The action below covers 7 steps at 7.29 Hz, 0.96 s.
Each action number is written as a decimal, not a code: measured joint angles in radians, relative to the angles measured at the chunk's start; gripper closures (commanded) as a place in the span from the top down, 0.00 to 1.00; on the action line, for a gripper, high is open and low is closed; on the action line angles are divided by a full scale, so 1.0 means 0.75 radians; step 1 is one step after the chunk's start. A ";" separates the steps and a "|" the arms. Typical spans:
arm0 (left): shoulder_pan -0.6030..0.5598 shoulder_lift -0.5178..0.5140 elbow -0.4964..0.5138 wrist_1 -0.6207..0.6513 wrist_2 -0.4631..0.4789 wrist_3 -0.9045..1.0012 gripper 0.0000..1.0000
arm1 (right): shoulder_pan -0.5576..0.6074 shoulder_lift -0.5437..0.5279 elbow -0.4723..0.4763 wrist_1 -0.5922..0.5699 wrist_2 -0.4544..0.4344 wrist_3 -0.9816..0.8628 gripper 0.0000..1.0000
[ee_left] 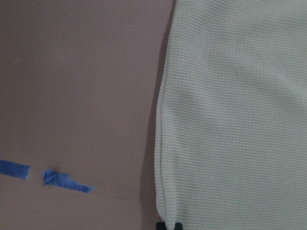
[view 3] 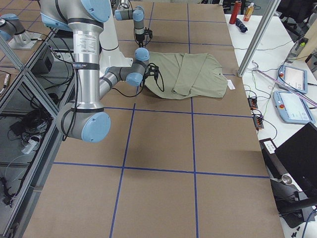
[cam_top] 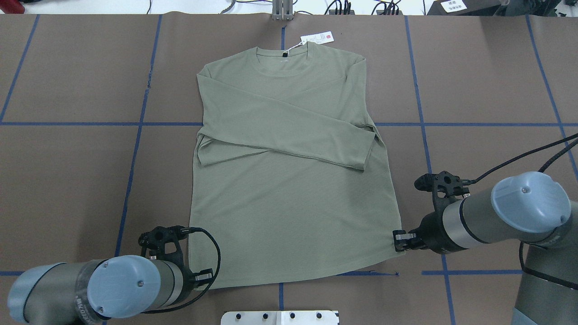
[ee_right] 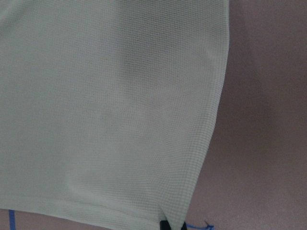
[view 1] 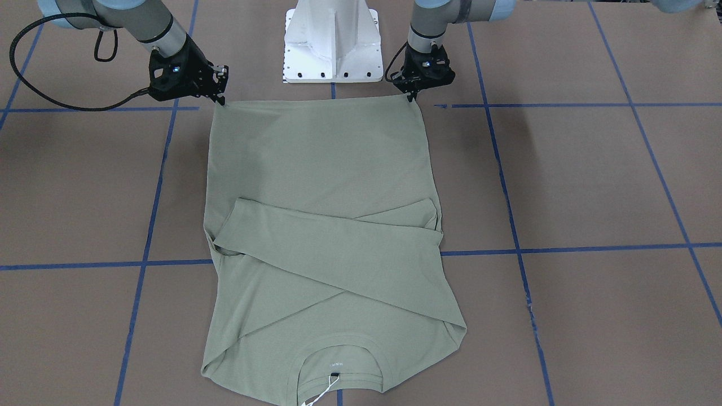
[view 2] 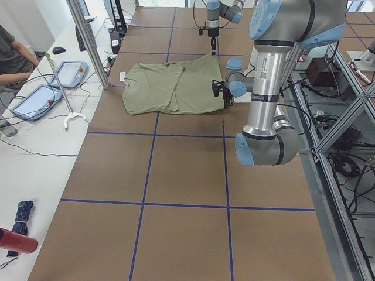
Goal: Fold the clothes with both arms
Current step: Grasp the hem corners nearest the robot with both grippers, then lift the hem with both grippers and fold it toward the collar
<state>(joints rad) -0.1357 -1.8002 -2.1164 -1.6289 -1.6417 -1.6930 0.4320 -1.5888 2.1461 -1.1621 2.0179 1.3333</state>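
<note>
White hang tag (cam_top: 317, 38) at the collar has a small red square, print too small to read. Sage-green long-sleeved shirt (cam_top: 289, 180) lies flat mid-counter (cam_top: 67, 180), sleeves crossed over the chest, hem toward me. My left gripper (cam_top: 205, 275) and right gripper (cam_top: 399, 240) are each clamped on a hem corner.

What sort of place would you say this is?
Probably a robotics lab: the left gripper and right gripper pinch a shirt on a tape-gridded table, with teach pendants on a side bench.

Brown surface (cam_top: 67, 189) carrying a blue tape grid (cam_top: 496, 124), white pedestal base (view 1: 333, 51) standing at its edge, person's arm (view 2: 14, 79) resting near two tablets (view 2: 71, 73)
</note>
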 measured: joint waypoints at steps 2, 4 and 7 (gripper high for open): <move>0.010 -0.004 -0.159 0.163 -0.006 0.037 0.00 | 0.000 -0.055 0.040 -0.005 0.066 0.001 0.00; 0.053 -0.006 -0.234 0.233 -0.011 0.052 0.00 | -0.041 -0.153 0.134 -0.005 0.159 0.024 0.00; 0.152 -0.021 -0.363 0.375 -0.012 0.055 0.00 | -0.192 -0.242 0.235 -0.005 0.192 0.139 0.00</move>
<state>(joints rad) -0.0220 -1.8162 -2.3887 -1.3478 -1.6509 -1.6518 0.2878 -1.7707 2.3226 -1.1658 2.1616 1.4375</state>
